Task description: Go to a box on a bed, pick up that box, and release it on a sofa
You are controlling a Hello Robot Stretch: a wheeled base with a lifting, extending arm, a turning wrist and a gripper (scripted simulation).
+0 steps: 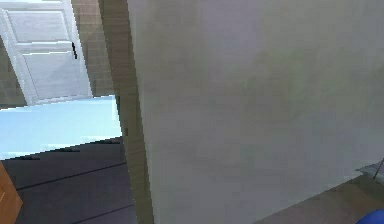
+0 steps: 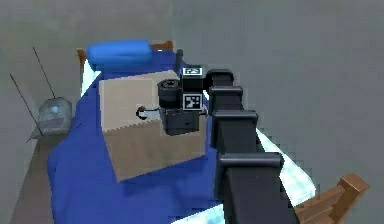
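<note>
Across most of the forward view stood a plain pale wall (image 1: 250,100), with a light blue surface (image 1: 55,125) and a white door (image 1: 45,50) at its left. On the arm side, a bed (image 2: 75,165) with a blue cover lay against grey walls, and the dark arm (image 2: 245,165) reached out over it. A deep tan box (image 2: 135,150) lay on the cover, near a blue pillow (image 2: 120,53). The gripper (image 2: 145,111) showed against the box; how its fingers stood, and whether they had hold of anything, could not be told. A small grey object (image 2: 52,112) with two thin antennas sat beside the bed.
</note>
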